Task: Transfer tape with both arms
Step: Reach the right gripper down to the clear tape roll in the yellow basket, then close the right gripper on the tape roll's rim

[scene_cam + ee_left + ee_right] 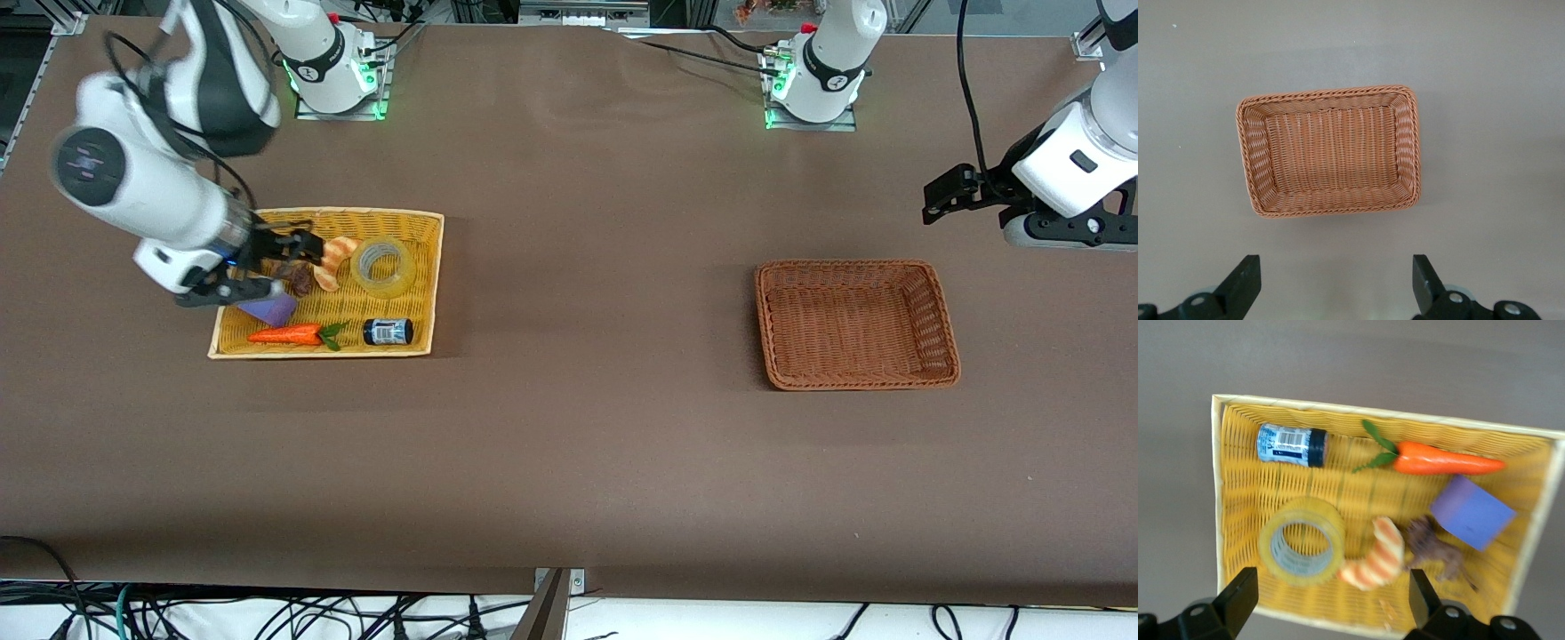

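Observation:
The tape, a clear yellowish roll with a wide hollow core, lies flat in the yellow wicker tray toward the right arm's end of the table. In the right wrist view the tape lies beside a croissant in the tray. My right gripper hangs over the tray's outer end, open and empty, apart from the tape; its fingers show in the right wrist view. My left gripper waits in the air over the table beside the brown basket, open and empty.
A brown wicker basket stands toward the left arm's end, seen from above in the left wrist view. The tray also holds a croissant, a brown animal figure, a purple block, a carrot and a small dark jar.

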